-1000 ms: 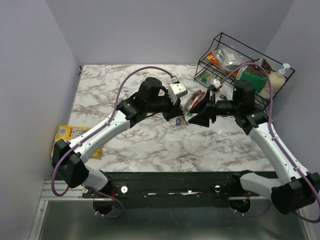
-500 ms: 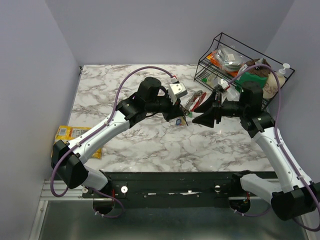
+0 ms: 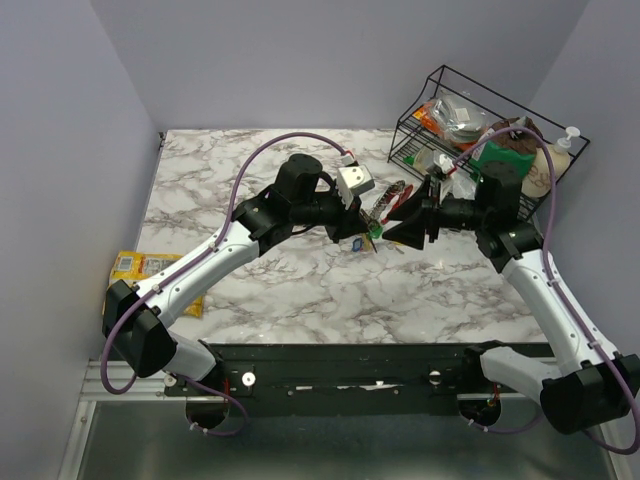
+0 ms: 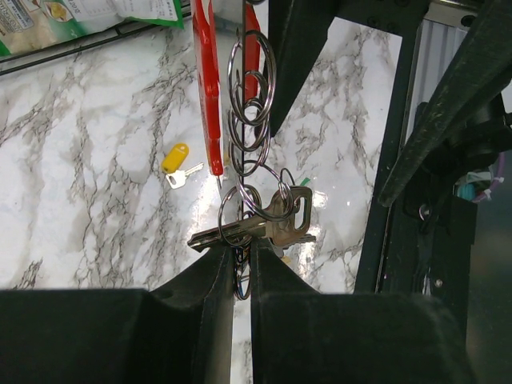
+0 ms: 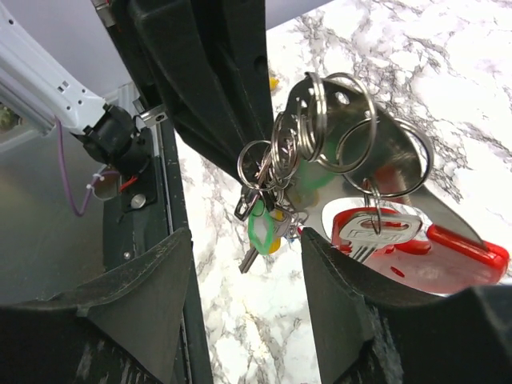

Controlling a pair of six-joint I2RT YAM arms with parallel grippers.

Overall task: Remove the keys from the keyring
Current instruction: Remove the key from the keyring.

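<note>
The left gripper (image 4: 242,258) is pinched down to a thin slit. It's clamped on the grey metal end of the keyring (image 4: 203,96) and holds the whole bunch up off the marble table (image 3: 300,280). In its wrist cam the keyring runs straight out ahead of the fingertips. The red arm is on the left as that camera sees it, and a stack of split rings (image 4: 250,88) is threaded along the metal bit right beside it. The plain metal keys (image 4: 282,222) hang in a clump right at the fingertips, a touch to the right.

The right gripper (image 5: 244,268) comes in from the opposite side, nose to nose with the left one. Its jaws are spread wide and aren't gripping anything. The green-tagged key (image 5: 261,226) dangles in the gap between its two fingers. It doesn't look like it touches either one, but honestly I can't tell for sure. A silver key (image 5: 376,232) hangs on its own ring just past one finger, in front of the red part of the keyring.

One yellow-tagged key (image 4: 175,158) lies flat on the table by itself, off the ring. It's ahead and to the left of the left gripper, well apart from the bunch. The wire rack (image 3: 420,120) with snack packets sits out beyond the right gripper's wrist, at the far corner.
</note>
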